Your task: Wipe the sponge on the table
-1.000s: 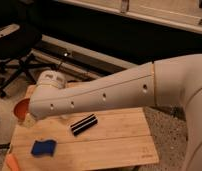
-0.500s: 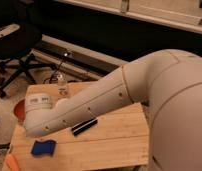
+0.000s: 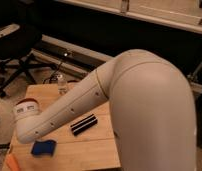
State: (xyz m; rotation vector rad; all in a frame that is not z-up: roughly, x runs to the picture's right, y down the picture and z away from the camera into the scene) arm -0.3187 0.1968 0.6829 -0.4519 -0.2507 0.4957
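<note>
The blue sponge lies flat on the light wooden table near its front left corner, with nothing touching it. My white arm reaches from the upper right down to the left, and its rounded end joint hangs just above and behind the sponge. The gripper itself is out of view, hidden past that joint. No task object is seen lifted off the table.
A black striped block lies mid-table, right of the sponge. An orange piece sits at the front left corner. A clear bottle stands at the back, and a red-orange object peeks from behind the arm. An office chair stands far left.
The arm has swung nearer and lower, its end joint moving down over the table's left side toward the sponge. The sponge and the black block have not moved.
</note>
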